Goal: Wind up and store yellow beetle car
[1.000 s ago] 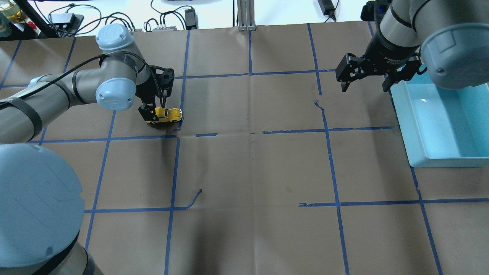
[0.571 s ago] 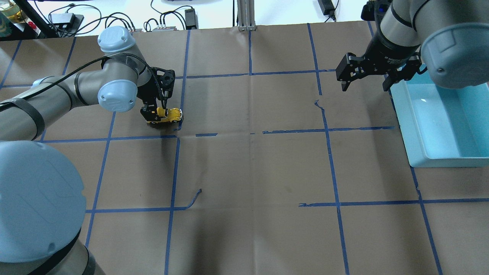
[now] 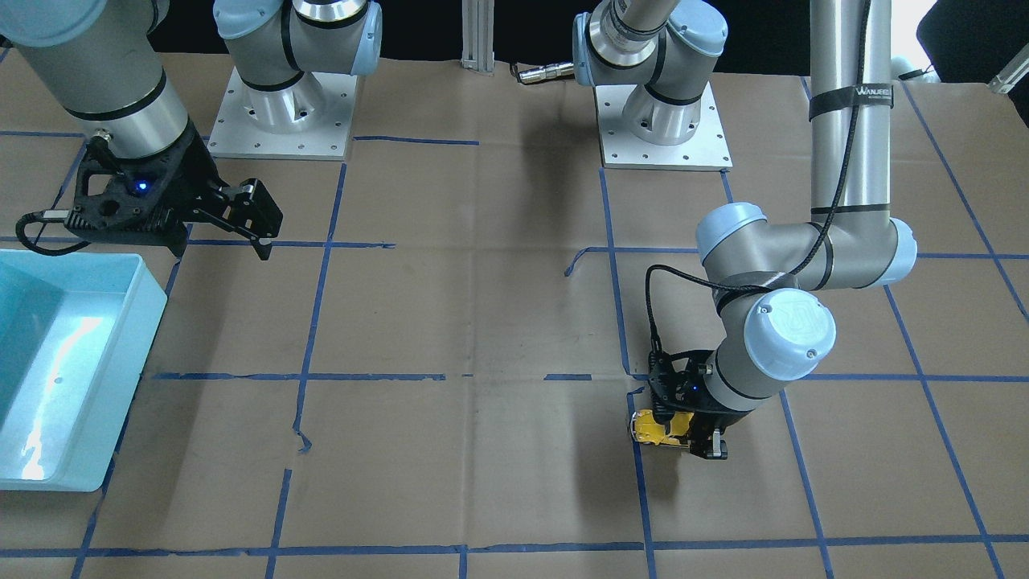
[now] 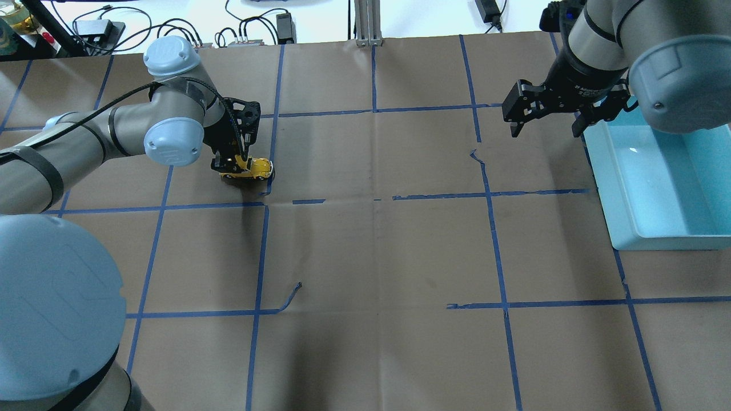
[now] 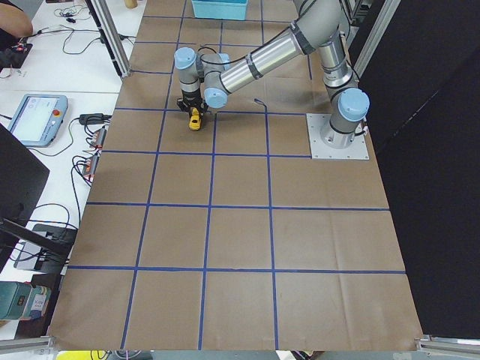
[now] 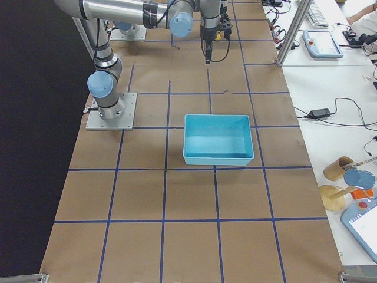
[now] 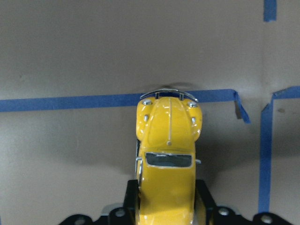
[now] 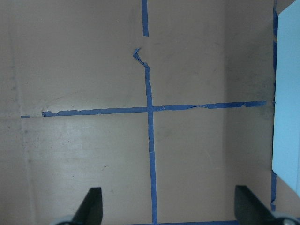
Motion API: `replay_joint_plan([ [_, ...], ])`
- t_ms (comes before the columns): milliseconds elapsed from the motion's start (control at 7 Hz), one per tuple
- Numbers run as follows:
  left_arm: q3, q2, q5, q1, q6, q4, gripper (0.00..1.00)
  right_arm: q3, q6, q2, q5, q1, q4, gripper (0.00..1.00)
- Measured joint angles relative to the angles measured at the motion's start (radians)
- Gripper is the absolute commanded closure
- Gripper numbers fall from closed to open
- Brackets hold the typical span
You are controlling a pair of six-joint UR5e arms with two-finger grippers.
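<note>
Firmly held: car [image 4: 256, 168] in L gripper [image 4: 230, 166]

L gripper was clamped on the car's rear, pads [image 7: 131, 197] on both flanks. Car sat on the table [image 4: 371, 257] at approx 10 o'clock from centre, nose at a tape line [image 7: 70, 103]. R gripper [image 4: 545, 121] hung w/ fingers spread at 2 o'clock, just beside the bin [image 4: 668, 242] at 3.

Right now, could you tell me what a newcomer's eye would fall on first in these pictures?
The yellow beetle car stands out, clamped in the left hand low on the brown paper. Next comes the light blue bin on the robot's right, with the right hand open and empty beside it.
</note>
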Motion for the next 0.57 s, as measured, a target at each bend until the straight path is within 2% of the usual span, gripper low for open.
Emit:
replay_joint_plan([
  [143, 0.006, 0.013, -0.017, 0.001, -0.002, -0.004, 1.0, -0.001, 0.0, 0.0, 0.0, 0.0, 0.0, 0.0],
  [571, -0.005, 0.045, -0.148, 0.003, -0.08, -0.012, 1.0, -0.004, 0.001, -0.001, -0.004, 0.001, 0.0, 0.0],
])
